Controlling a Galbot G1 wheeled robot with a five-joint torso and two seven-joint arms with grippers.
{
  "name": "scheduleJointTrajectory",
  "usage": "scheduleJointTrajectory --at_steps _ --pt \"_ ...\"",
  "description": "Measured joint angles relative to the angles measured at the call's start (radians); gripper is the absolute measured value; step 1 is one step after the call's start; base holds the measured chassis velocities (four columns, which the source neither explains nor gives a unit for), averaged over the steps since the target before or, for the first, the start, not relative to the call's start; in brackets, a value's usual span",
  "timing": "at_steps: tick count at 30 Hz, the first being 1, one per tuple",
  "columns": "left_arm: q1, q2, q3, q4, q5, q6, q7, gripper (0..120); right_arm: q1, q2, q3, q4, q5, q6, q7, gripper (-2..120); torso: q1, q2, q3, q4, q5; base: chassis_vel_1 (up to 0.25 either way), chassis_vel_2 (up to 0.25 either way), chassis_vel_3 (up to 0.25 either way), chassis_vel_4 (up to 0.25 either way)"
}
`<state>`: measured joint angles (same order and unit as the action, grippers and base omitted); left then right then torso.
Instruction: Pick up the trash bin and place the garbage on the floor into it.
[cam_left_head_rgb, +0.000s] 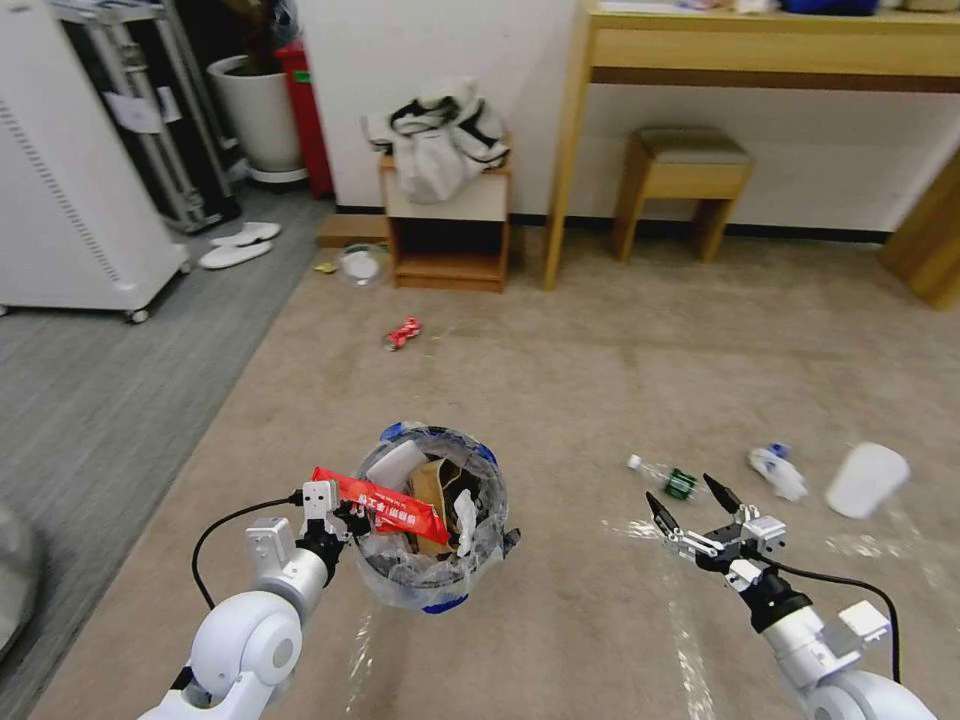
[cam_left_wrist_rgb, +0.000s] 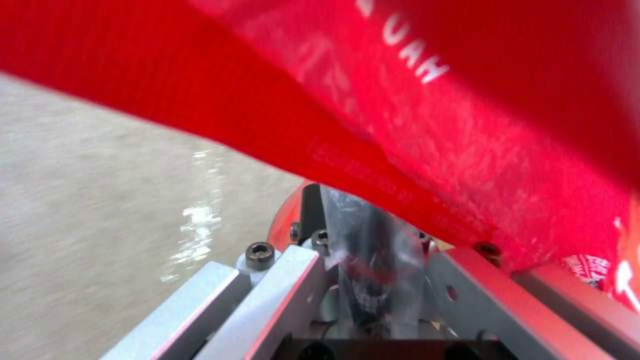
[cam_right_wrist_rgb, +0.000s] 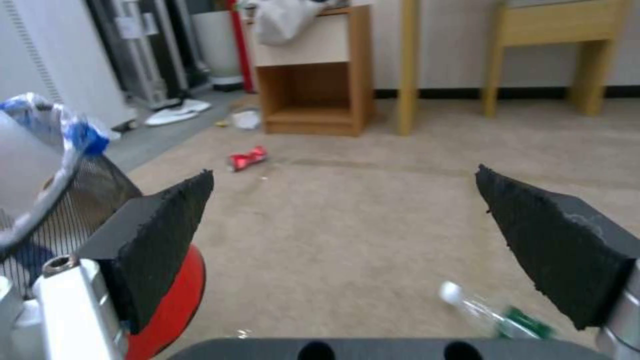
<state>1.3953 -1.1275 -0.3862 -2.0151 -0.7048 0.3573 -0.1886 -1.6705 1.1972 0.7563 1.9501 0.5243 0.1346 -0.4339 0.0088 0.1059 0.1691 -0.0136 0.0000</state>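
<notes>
Head view: the trash bin hangs just above the floor, carried at its near-left rim by the left claw, which is clamped on the rim.
Left claw: closed over the bin's edge and its crinkled plastic liner; a red snack wrapper lies across the rim right at the fingers, and it fills much of the left wrist view.
Bin contents: wrapper, brown carton and white tissue, piled near the top.
Right claw: spread wide and empty, hovering low over the carpet near the clear bottle.
Bottle: green label, lying on its side just ahead of the right claw; also in the right wrist view.
Handling, as a judgement: the bottle looks light, thin-walled and slick, likely to roll or squash; taking it across the labelled middle seems safest.
Other litter: crushed red can well ahead; tissue beyond the bottle.
</notes>
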Motion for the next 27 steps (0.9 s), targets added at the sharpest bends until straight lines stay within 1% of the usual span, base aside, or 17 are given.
scheduleJointTrajectory --at_steps 5,6,7,9,12,13,15,27 --pt "-0.002 -0.001 0.0 0.004 -0.007 -0.006 -0.014 1 0.001 -0.004 -0.002 -0.004 0.0 0.0 0.0 100 0.0 -0.001 -0.001 -0.0004 0.0 -0.106 -0.115 -0.096 -0.086" --pt "-0.002 0.0 -0.001 0.005 -0.006 -0.007 -0.015 1 0.003 -0.006 -0.004 -0.006 0.0 0.0 0.0 100 0.0 -0.001 -0.001 -0.0002 0.0 -0.057 -0.062 -0.016 -0.037" --pt "-0.001 0.001 -0.002 0.005 -0.006 -0.007 -0.015 1 0.005 -0.007 -0.008 -0.007 0.0 0.0 0.0 100 -0.001 -0.001 -0.001 0.0005 0.0 0.0 0.0 0.0 0.0" --pt "0.0 0.001 -0.002 0.006 -0.005 -0.006 -0.016 1 0.006 -0.008 -0.011 -0.008 0.0 0.0 0.0 100 -0.001 -0.001 -0.001 0.001 0.0 0.0 0.0 0.0 0.0" --pt "0.0 0.001 -0.003 0.006 -0.005 -0.003 -0.018 1 0.007 -0.012 -0.014 -0.008 -0.001 0.0 0.001 100 -0.001 -0.001 -0.001 0.0012 0.0 0.0 0.0 0.0 0.0" --pt "0.0 -0.001 -0.003 0.006 -0.005 -0.002 -0.02 1 0.007 -0.014 -0.015 -0.008 -0.001 0.0 0.001 100 -0.001 -0.001 -0.001 0.0005 0.0 0.0 0.0 0.0 0.0" --pt "0.0 -0.002 -0.002 0.007 -0.004 -0.001 -0.022 1 0.007 -0.016 -0.015 -0.008 0.0 0.0 0.001 100 -0.001 -0.001 -0.001 0.0002 0.0 0.0 0.0 0.0 0.0" --pt "-0.002 -0.011 -0.002 0.011 0.001 -0.011 -0.033 1 0.013 -0.034 -0.011 -0.011 0.0 -0.004 -0.01 100 -0.001 -0.001 -0.001 0.0003 0.0 0.0 0.0 0.0 0.0"
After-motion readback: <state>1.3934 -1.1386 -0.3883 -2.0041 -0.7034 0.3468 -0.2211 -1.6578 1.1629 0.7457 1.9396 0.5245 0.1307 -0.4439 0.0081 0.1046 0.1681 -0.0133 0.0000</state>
